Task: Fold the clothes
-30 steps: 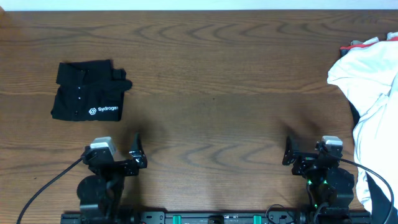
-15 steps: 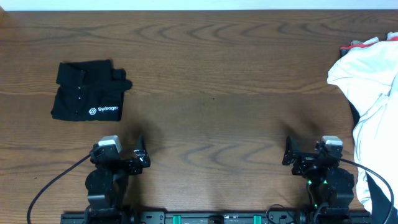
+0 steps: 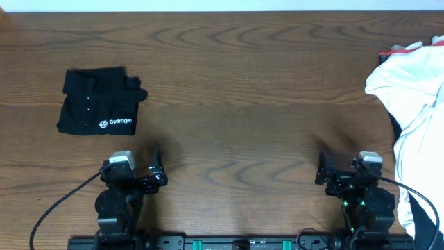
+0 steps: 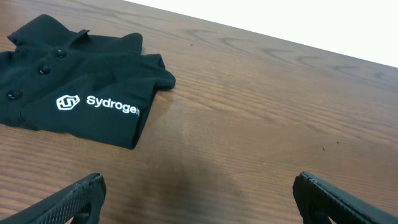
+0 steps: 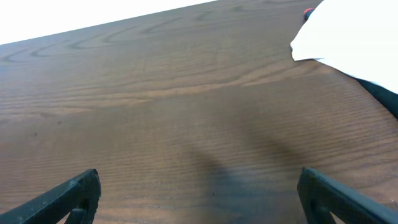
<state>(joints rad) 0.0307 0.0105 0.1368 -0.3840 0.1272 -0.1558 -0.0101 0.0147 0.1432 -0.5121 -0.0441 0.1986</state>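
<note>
We see the left gripper with its fingers spread wide and nothing between them. The folded black shirt lies on the table ahead of them and to their left, well apart, logo up. The right gripper likewise has its fingers wide apart over bare wood, with a heap of white cloth ahead to their right.

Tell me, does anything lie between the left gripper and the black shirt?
Nothing visible does. Only the wood of the table shows between the left gripper, its jaws open, and the black shirt, which lies ahead and to its left.
</note>
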